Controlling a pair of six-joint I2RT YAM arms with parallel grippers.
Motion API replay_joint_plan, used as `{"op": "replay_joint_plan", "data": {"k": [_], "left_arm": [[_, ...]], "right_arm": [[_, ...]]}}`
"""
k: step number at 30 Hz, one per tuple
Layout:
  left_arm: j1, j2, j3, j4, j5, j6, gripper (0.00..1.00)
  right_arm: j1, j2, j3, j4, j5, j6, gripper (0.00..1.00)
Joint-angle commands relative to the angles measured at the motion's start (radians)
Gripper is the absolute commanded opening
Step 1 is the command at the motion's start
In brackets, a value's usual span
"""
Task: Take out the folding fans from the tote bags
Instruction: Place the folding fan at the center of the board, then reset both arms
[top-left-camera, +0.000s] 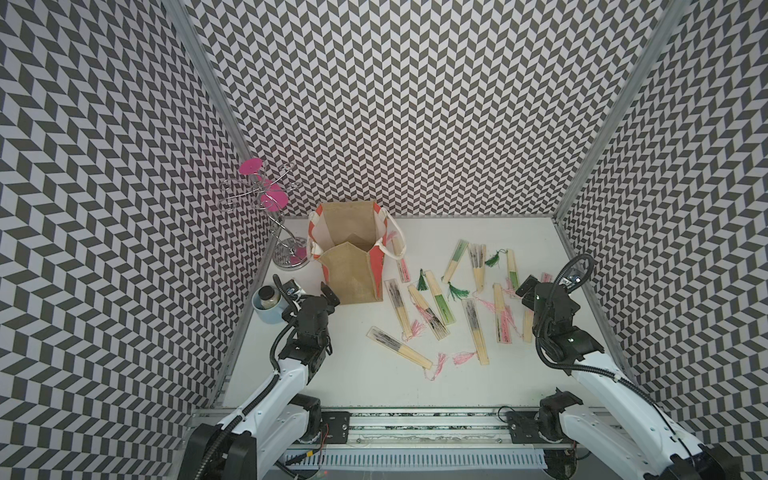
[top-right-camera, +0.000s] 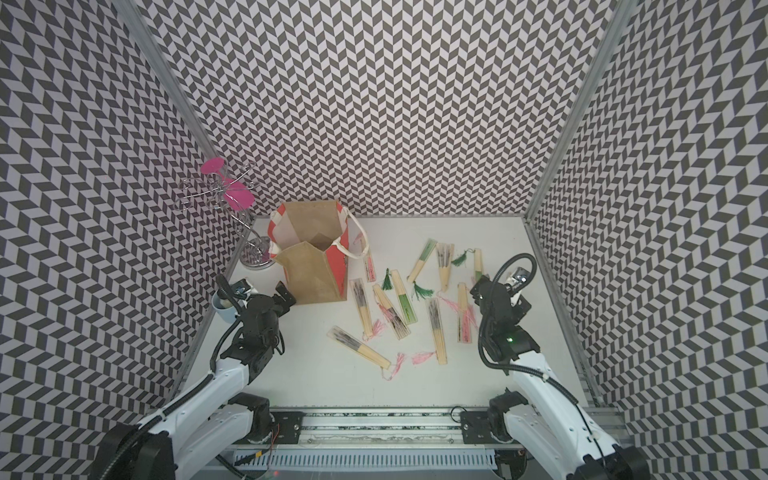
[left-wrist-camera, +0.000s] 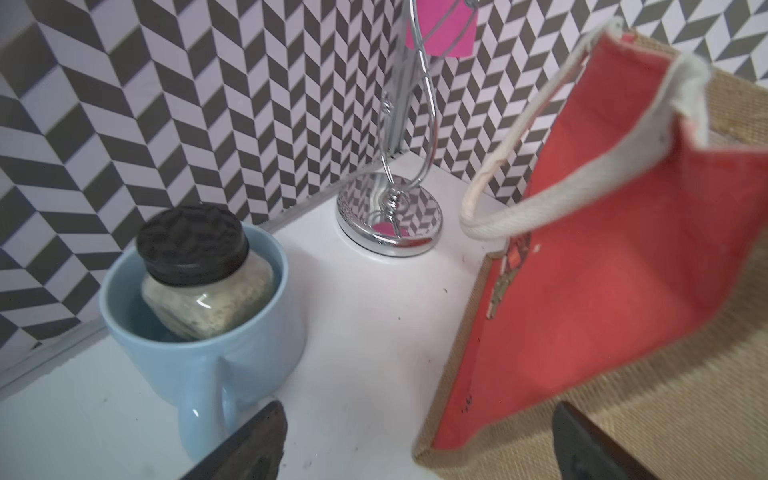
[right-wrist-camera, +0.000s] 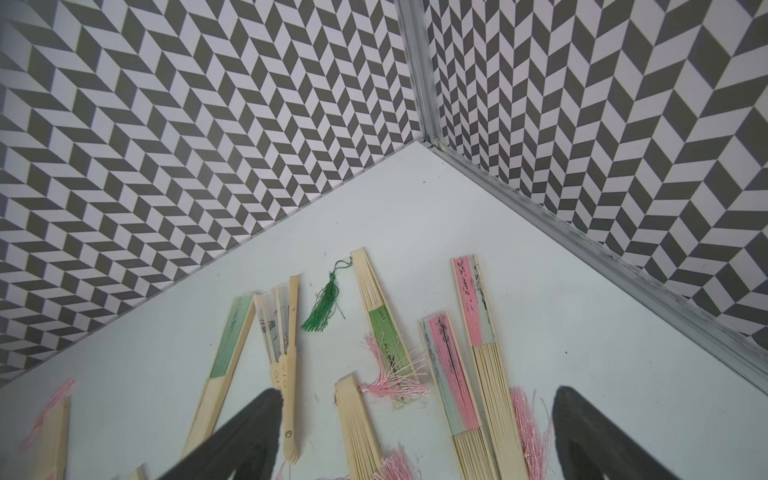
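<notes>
As seen in both top views, tote bag (top-left-camera: 353, 276) (top-right-camera: 316, 278): stands upright on white table (top-left-camera: 332, 374), left of centre, mouth open upward, cream handles drooping over the sides. Folding fans (top-left-camera: 439, 305) (top-right-camera: 402, 304): closed or slightly splayed, lie flat on table right of bag, scattered across centre and centre-right of frame, about a dozen, some crossing, pink and green tassels strewn between. One fan (top-left-camera: 400, 259): lies just beside bag's right side, handle loop overlapping its upper end. Lowest fan (top-left-camera: 399, 348): lies diagonal, lower right of bag, well apart from it. Left gripper (top-left-camera: 322, 297) (left-wrist-camera: 419, 409): hovers at bag's lower-left corner, just beside jute wall; fingers (left-wrist-camera: 249, 444) spread wide in left wrist view, released, grasps nothing, with red-orange side panel of bag at right of that frame. Right gripper (top-left-camera: 525, 286) (right-wrist-camera: 415, 392): sits at right edge of fan spread, above the far-right fans; fingers (right-wrist-camera: 249, 436) wide apart in right wrist view, released, pinches nothing, pink-print fans (right-wrist-camera: 451, 365) flat on table between and beyond them. Light-blue mug (top-left-camera: 269, 311) (left-wrist-camera: 199, 345): holds dark-lidded jar (left-wrist-camera: 195, 266), left of left gripper, near side wall. Chrome wire stand (top-left-camera: 286, 249) (left-wrist-camera: 390, 220) with pink discs: stands upper left of bag, by back-left corner.
</notes>
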Motion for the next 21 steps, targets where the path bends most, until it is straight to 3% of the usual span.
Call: {"op": "replay_joint_plan", "data": {"k": [1,4,7,14,21], "left_arm": [[0.043,0.058,-0.028,0.269,-0.003,0.079,1.0],[0.065,0.091,-0.034,0.367,0.064,0.201,1.0],[0.099,0.1,-0.066,0.472,0.137,0.291,1.0],[0.216,0.232,-0.249,0.996,0.396,0.384,1.0],[0.232,0.426,-0.238,1.125,0.585,0.435,1.0]], "right_arm": [[-0.002,-0.046,-0.082,0.378,0.061,-0.131,0.99],[-0.002,-0.039,-0.176,0.605,0.113,-0.217,0.99],[-0.023,0.003,-0.216,0.711,0.147,-0.236,0.99],[-0.146,0.178,-0.245,0.84,-0.014,-0.199,0.99],[-0.167,0.345,-0.249,1.036,-0.042,-0.254,0.99]]}}
